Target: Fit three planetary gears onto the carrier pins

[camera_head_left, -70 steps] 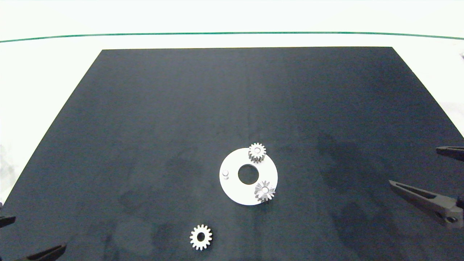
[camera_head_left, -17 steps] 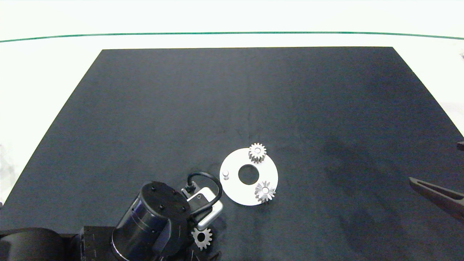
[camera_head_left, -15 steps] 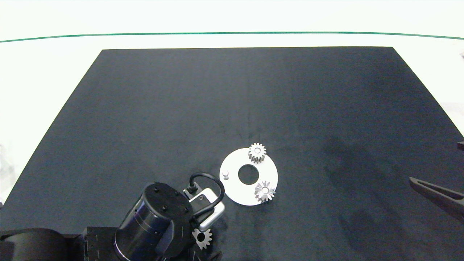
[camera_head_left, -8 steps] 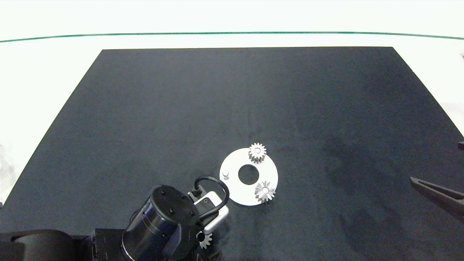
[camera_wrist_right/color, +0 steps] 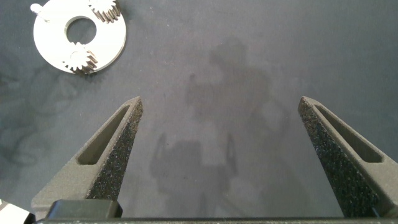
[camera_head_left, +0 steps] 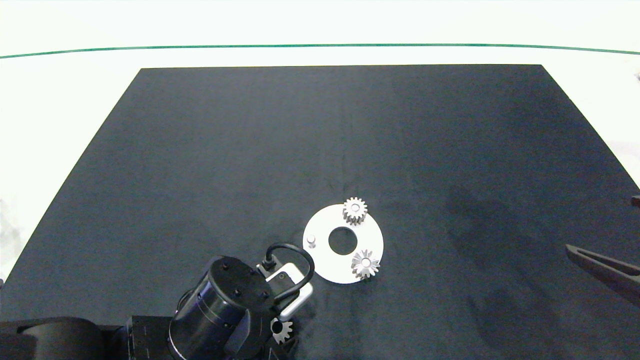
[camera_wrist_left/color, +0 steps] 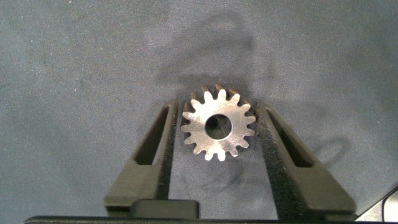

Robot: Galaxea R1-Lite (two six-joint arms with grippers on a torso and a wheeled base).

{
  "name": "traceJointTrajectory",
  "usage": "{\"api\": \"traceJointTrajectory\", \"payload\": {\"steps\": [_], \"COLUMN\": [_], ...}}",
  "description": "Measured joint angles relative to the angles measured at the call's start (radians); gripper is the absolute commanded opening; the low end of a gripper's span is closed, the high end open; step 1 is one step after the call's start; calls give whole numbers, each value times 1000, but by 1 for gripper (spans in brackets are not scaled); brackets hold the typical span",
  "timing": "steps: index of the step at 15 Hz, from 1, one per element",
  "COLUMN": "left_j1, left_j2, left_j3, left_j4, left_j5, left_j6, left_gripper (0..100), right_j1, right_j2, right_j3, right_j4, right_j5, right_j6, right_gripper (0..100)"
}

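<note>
One loose gear (camera_wrist_left/color: 218, 126) lies flat on the mat between the left gripper (camera_wrist_left/color: 216, 118)'s fingers, which are at its sides, though whether they touch it isn't clear; the right gripper (camera_wrist_right/color: 221, 118) waits wide apart.

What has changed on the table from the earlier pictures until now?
The left gripper came in from the left and now straddles the loose gear on the black mat, fingers at its sides, not clearly closed. The right gripper stayed at the right edge. The plate, its two mounted gears and bare pin stayed.
</note>
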Motion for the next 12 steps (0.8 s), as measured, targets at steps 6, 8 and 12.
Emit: {"api": "traceJointTrajectory", "payload": {"steps": [6,8,12], "left_j1": [0,-1,5], "left_j2": [7,7,-15], "left_j3": [10,10,-55], "left_j4": [-3,-3,12], "left_j5": [6,8,6], "left_j6": [-3,-4,-7], "left_gripper": [32,27,22], "right_j1": [0,0,-1], "right_j2": [-1,-1,-1], "right_j3": [0,-1,-1], "right_j4": [-1,-1,-1], "right_j5": [0,0,0], "right_j6": [0,0,0], "right_gripper": [100,100,100]}}
